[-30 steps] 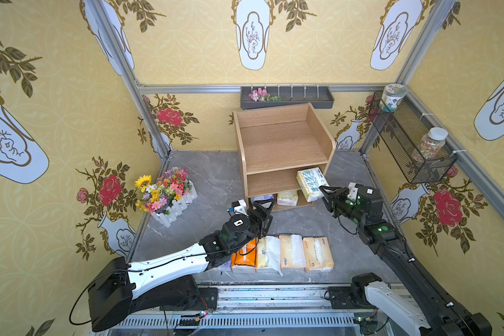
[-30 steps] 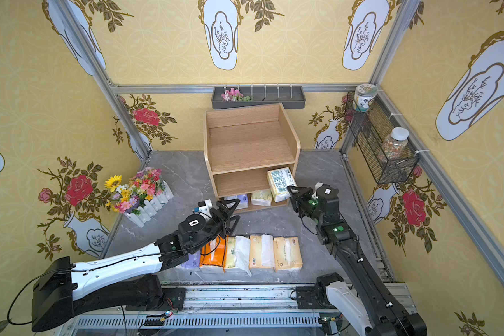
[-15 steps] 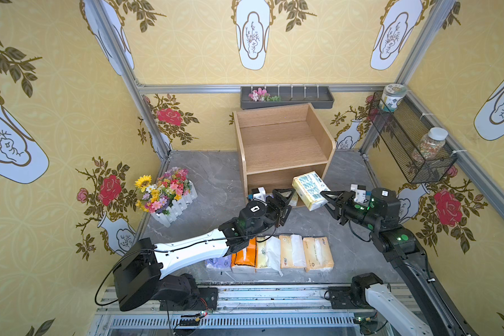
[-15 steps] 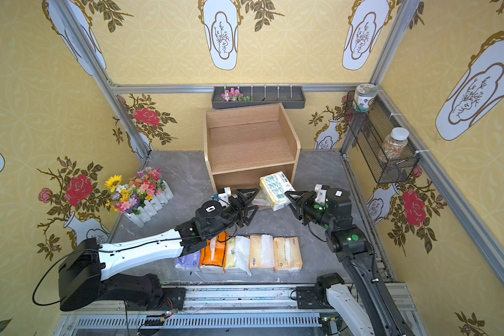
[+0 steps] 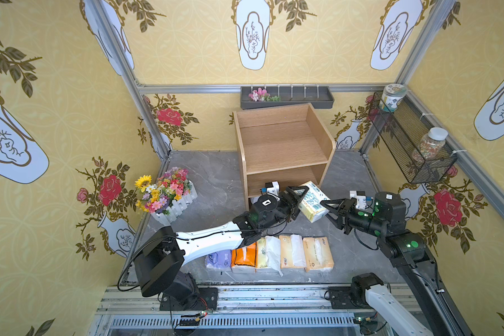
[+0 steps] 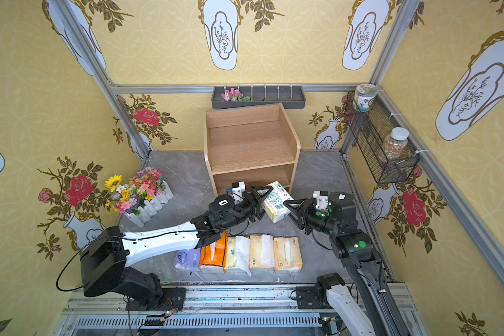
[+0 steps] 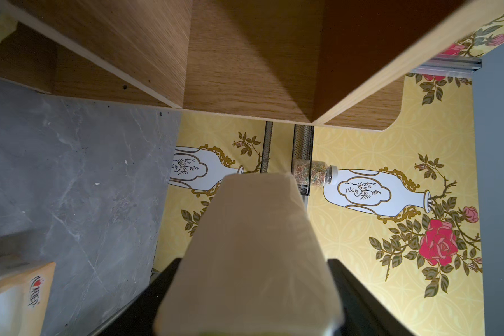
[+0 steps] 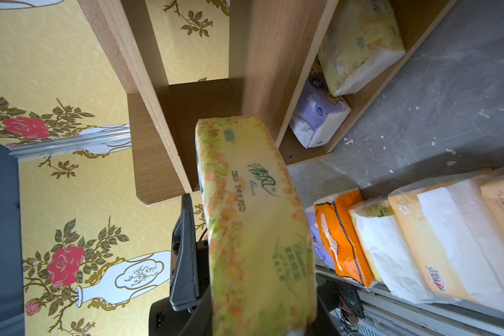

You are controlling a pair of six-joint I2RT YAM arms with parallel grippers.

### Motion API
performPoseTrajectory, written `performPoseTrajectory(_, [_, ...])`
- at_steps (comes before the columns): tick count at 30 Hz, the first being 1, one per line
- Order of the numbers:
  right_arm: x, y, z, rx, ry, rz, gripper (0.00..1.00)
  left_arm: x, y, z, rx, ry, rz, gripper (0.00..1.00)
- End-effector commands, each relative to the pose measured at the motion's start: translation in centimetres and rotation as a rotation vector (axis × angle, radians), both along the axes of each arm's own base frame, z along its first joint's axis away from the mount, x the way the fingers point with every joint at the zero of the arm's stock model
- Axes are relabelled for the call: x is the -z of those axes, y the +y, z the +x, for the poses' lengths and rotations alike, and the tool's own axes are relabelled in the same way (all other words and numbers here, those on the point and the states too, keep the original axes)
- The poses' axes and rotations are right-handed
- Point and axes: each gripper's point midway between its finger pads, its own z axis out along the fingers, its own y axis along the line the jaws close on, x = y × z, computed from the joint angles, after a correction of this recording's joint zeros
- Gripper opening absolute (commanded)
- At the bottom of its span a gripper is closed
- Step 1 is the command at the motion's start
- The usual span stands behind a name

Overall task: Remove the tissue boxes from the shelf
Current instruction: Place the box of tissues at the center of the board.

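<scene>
The right pincer [image 5: 328, 209] clamps 1 end of the green-print tissue pack [image 5: 313, 200], which is held just in front of the shelf [image 5: 282, 145]. The left pincer [image 5: 298, 201] straddles the opposite end with its jaws partly spread; contact cannot be confirmed. A lavender pack [image 8: 317, 116] and a yellow pack [image 8: 358, 43] lie in the bottom tier.

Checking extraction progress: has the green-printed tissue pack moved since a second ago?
Yes. The green-printed tissue pack has come out of the shelf, forward toward the row of packs.
</scene>
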Motion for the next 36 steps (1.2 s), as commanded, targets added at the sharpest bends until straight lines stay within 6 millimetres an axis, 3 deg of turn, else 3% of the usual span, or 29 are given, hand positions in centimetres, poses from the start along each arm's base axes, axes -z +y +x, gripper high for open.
performPoseTrajectory(1, [-0.2,-0.5,-0.4,0.003,-0.034,-0.053,0.02,-0.8,-0.5,-0.1,0.012,-0.035,-0.015,0.64])
performPoseTrajectory(5, [-0.5,-1.3,-1.1,0.020,-0.040,-0.124,0.05,-0.1,-0.9,-0.2,0.022,-0.013,-0.004,0.46])
performPoseTrajectory(7, [-0.6,-1.9,-1.6,0.023,-0.036,-0.174,0.17,0.0,-1.3,-0.4,0.033,-0.010,-0.001,0.37])
performPoseTrajectory(8, [-0.8,-2.1,-1.8,0.021,-0.040,-0.196,0.28,0.0,-1.5,-0.5,0.037,-0.011,0.001,0.33])
performPoseTrajectory(10, [-1.2,-2.4,-2.3,0.015,-0.043,-0.236,0.61,0.2,-1.9,-0.7,0.046,-0.010,0.009,0.23])
performPoseTrajectory(12, [-1.3,-3.3,-3.1,0.018,-0.031,-0.313,0.85,0.6,-2.3,-0.7,0.052,-0.002,0.025,0.22])
performPoseTrajectory(13, [-1.4,-3.9,-3.5,0.025,-0.022,-0.361,0.95,0.8,-2.5,-0.7,0.055,0.001,0.033,0.22])
performPoseTrajectory(14, [-1.6,-4.8,-4.1,0.035,-0.014,-0.423,0.98,1.1,-2.7,-0.7,0.058,0.006,0.048,0.22])
performPoseTrajectory(19, [-5.3,-9.5,-6.1,0.126,-0.064,-0.713,0.97,3.8,-4.7,-1.4,0.131,0.033,0.194,0.23])
performPoseTrajectory(25, [-9.3,-11.8,-6.5,0.201,-0.156,-0.837,0.97,7.9,-10.9,-4.7,0.355,0.007,0.415,0.23])
performPoseTrajectory(29, [-9.9,-12.4,-7.1,0.261,-0.202,-0.826,0.97,11.2,-13.9,-6.3,0.459,0.022,0.492,0.24])
performPoseTrajectory(36, [-9.0,-12.5,-8.2,0.292,-0.202,-0.780,0.97,15.4,-18.2,-8.7,0.581,0.022,0.588,0.26])
